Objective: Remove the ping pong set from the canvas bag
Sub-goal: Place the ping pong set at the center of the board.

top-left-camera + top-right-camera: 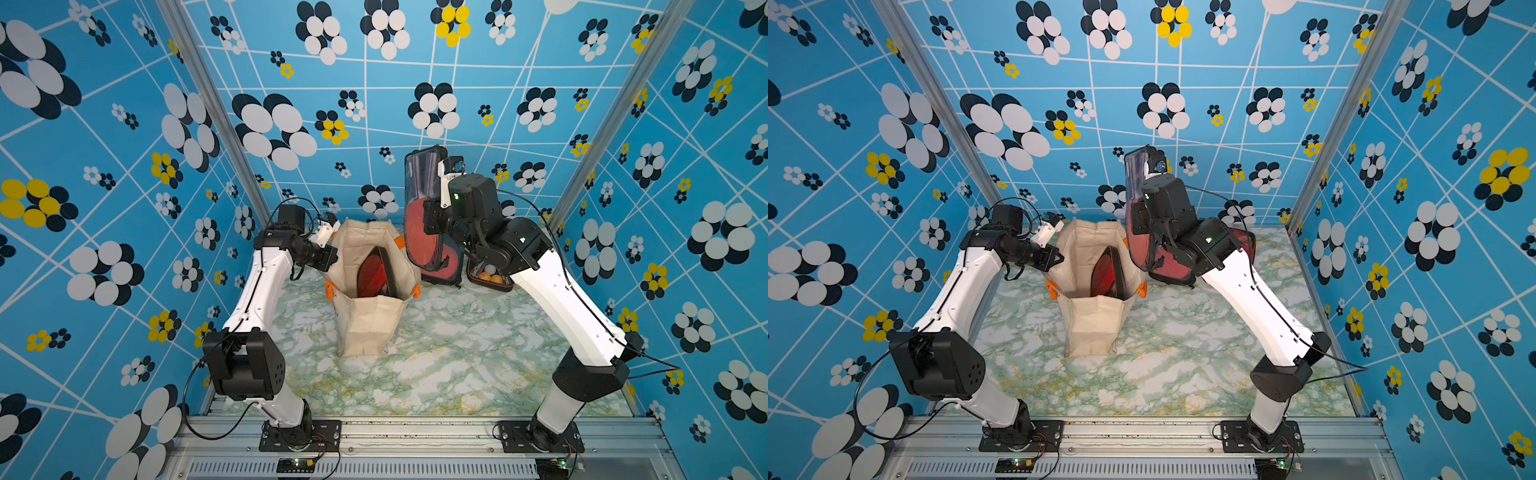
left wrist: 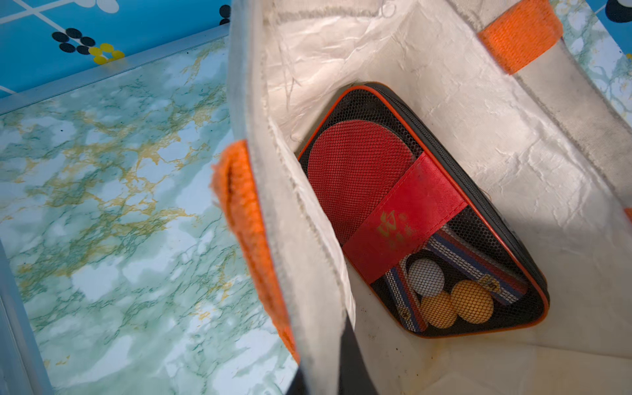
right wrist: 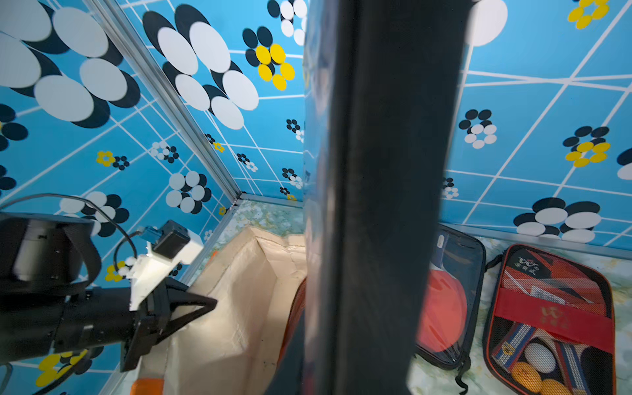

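The cream canvas bag [image 1: 370, 328] with orange handles stands open mid-table in both top views. A black mesh ping pong set [image 2: 420, 212] with a red paddle and three balls leans inside it. My left gripper [image 1: 330, 259] is shut on the bag's left rim, and the wall runs between its fingers in the left wrist view. My right gripper [image 1: 430, 218] is shut on a second, clear-fronted ping pong set [image 1: 417, 195], held upright in the air to the right of the bag's mouth. Its dark edge [image 3: 379, 171] fills the middle of the right wrist view and hides the fingers.
Two more paddle cases lie at the back right by the wall: a clear-fronted one [image 3: 451, 301] and a mesh one with balls [image 3: 550, 321]. The right arm [image 1: 552, 291] reaches over them. Patterned blue walls close in three sides.
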Available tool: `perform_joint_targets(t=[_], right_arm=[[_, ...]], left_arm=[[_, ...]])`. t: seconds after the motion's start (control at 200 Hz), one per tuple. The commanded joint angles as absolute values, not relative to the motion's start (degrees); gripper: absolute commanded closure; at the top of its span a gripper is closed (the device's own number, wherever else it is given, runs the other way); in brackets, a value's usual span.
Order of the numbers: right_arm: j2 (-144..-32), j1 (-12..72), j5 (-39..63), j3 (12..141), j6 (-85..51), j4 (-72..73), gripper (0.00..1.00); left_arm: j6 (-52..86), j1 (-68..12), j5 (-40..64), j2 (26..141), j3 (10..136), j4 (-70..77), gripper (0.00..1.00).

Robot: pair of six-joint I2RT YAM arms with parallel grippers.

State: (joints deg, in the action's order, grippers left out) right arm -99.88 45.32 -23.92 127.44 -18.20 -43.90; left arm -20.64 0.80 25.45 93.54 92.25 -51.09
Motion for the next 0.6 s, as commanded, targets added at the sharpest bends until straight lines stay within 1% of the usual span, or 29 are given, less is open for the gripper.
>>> perform_joint_targets(t=[0.0,0.275,0.595], right_arm=[[-96.3,44.2,-25.7,123.6,-19.2,-40.4,1.00],[-89.1,42.1,-24.8,107.4,-24.4,-38.4,1.00],[-84.7,40.2,-21.8,94.7,-29.7,-37.8,1.00]], left_arm=[[-23.9,2.0,26.1,95.1,96.5,-52.1,1.00],[-23.2,2.7,22.6,96.7,98.2,-51.7,1.00],[-19.8,2.7,24.7,96.2,97.6,-50.5,1.00]])
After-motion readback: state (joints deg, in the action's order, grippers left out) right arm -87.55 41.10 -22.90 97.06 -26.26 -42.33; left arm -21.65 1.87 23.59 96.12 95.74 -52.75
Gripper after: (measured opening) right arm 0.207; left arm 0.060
